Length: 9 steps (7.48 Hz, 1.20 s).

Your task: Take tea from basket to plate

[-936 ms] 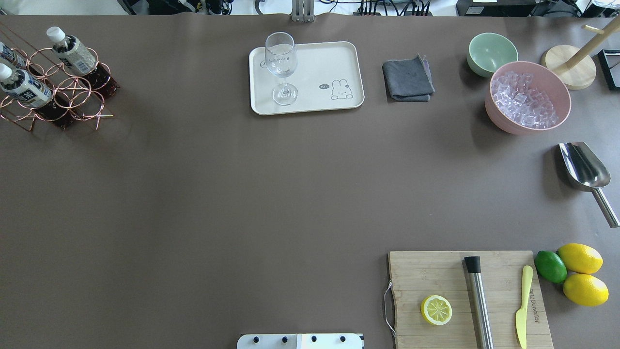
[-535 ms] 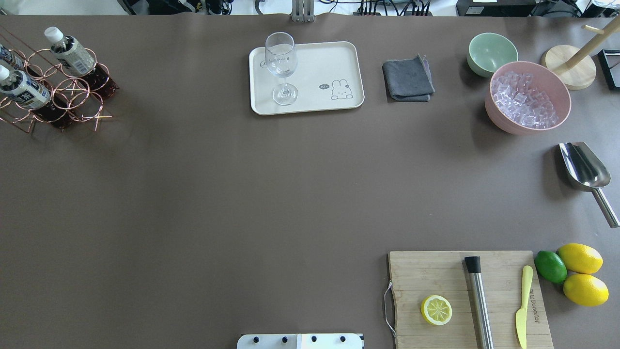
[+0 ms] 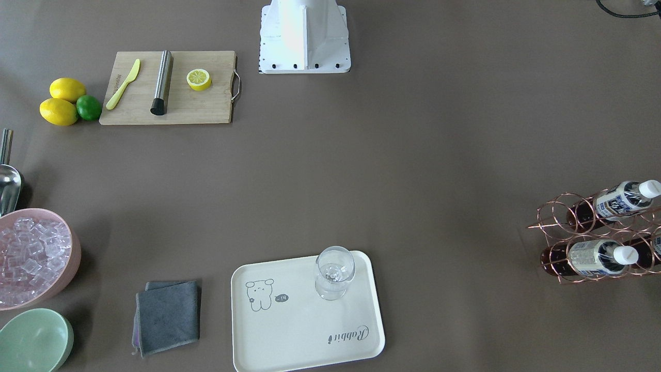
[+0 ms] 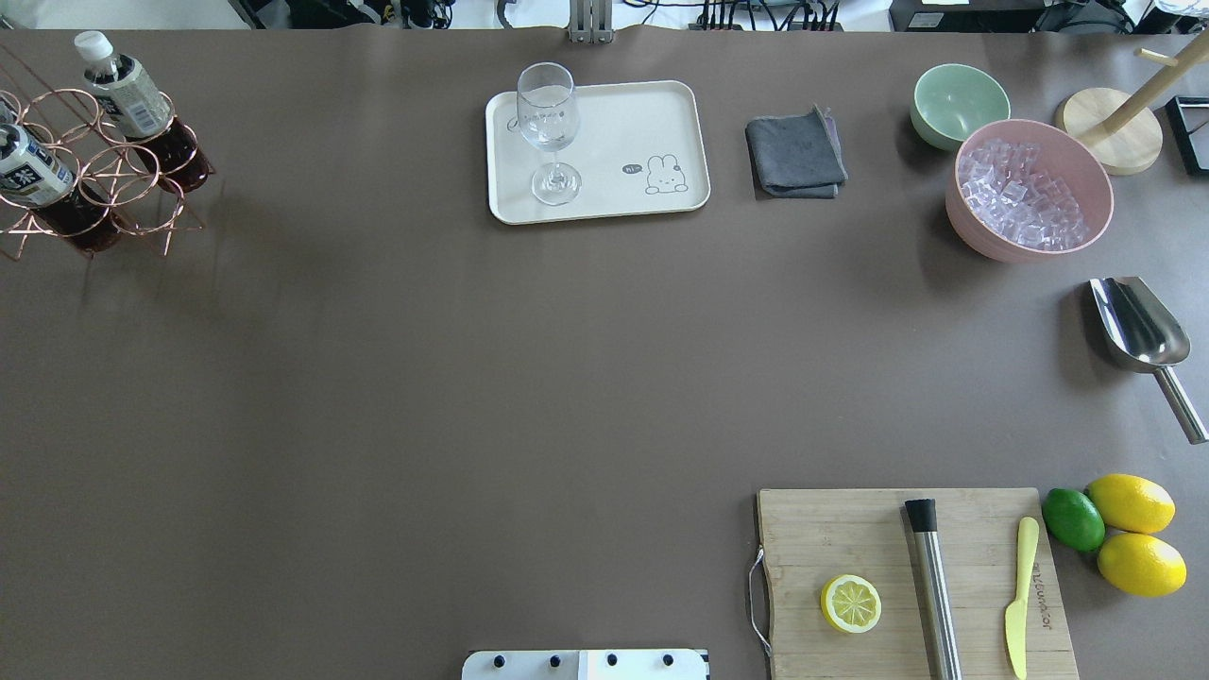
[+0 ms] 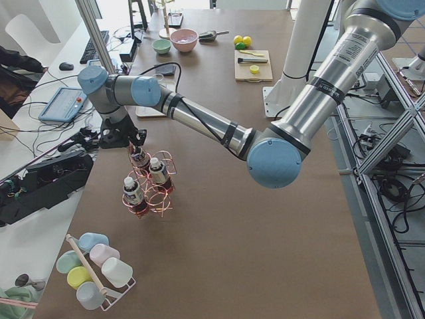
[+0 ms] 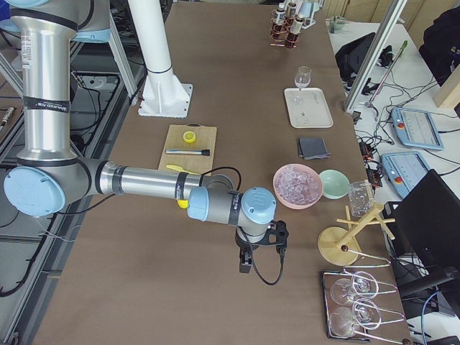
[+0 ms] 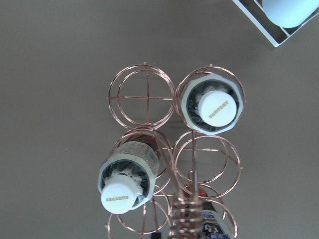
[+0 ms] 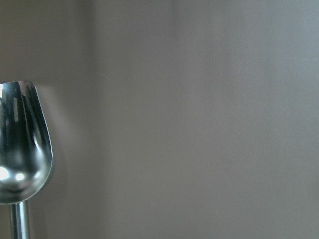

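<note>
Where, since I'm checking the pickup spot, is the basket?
In the overhead view the basket is just above the table's far left corner, well left of the plate.

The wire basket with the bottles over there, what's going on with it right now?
The robot's left gripper hangs right over the wire basket, which holds all three tea bottles. None is on the cream tray yet; only a glass stands there. I can't tell whether that gripper is open or shut. The right gripper hangs low near the metal scoop at the table's other end.
</note>
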### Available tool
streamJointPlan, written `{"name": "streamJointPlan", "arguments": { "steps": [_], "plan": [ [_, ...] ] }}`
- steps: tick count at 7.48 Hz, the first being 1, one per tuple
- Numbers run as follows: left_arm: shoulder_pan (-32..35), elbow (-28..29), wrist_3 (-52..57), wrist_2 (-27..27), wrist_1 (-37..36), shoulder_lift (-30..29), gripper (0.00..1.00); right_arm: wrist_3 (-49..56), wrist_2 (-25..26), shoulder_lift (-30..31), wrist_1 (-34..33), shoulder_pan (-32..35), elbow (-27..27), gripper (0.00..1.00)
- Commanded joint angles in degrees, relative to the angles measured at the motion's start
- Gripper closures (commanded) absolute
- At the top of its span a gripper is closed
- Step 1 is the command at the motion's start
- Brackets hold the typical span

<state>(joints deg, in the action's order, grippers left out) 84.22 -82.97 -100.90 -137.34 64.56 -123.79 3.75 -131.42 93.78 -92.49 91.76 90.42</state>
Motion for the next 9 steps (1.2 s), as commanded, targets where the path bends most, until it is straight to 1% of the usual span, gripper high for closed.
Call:
{"name": "streamJointPlan", "arguments": {
  "steps": [1, 3, 4, 5, 6, 7, 8, 9],
  "plan": [
    [-0.8, -19.2, -4.4, -0.3, -14.5, 1.2, 1.00, -0.1, -0.2, 0.0, 0.0, 0.0, 0.0, 0.00],
    [-6.3, -27.6, -15.8, -1.0, -14.5, 0.8, 1.00, -0.2, 0.0, 0.1, -0.1, 0.0, -0.3, 0.00],
    [-12.2, -32.9, -23.2, -0.6, -14.5, 0.7, 1.00, -0.2, 0.0, 0.1, -0.1, 0.0, -0.8, 0.00],
    [-17.4, -34.8, -28.5, -0.4, -14.5, -1.2, 1.00, -0.2, 0.0, 0.1, -0.1, 0.0, -1.3, 0.00],
    [-18.9, -35.8, -34.2, -0.6, -14.6, -5.0, 1.00, -0.2, 0.1, 0.1, -0.1, 0.0, -1.5, 0.00],
    [-21.8, -38.4, -40.0, -0.7, -14.6, -6.7, 1.00, -0.2, 0.0, 0.1, -0.1, 0.0, -2.3, 0.00],
    [-28.3, -39.0, -46.0, 0.0, -14.4, -9.1, 1.00, -0.2, 0.1, 0.1, -0.1, 0.0, -2.6, 0.00],
    [-34.2, -37.8, -48.6, 1.9, -14.4, -11.3, 1.00, -0.2, 0.0, 0.1, -0.1, 0.0, -2.6, 0.00]
  ]
}}
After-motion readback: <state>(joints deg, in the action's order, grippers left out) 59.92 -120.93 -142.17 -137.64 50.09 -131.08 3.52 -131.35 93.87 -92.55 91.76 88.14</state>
